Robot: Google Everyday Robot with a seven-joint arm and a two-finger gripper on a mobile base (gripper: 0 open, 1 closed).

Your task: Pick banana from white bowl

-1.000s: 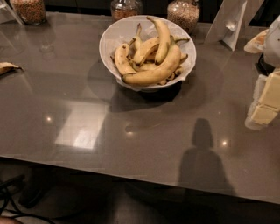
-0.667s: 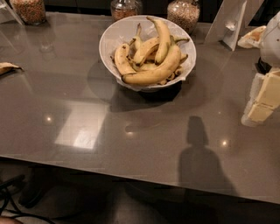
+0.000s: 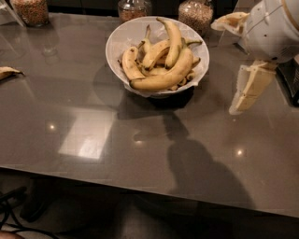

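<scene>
Grey table with three glass jars along the edge beyond the gripper, and a pale scrap far across from it. Nothing lies between the gripper and the white bowl, which sits just beside it, heaped with bananas. Fingers spread wide, empty (arm body cut off by the frame). The scrap's identity is unclear.

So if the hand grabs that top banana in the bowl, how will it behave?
Probably firm yet easily bruised: the top banana looks ripe, brown-flecked. It lies across others, so lifting may shift the pile. The hand hangs open right of the bowl, apart from it.
</scene>
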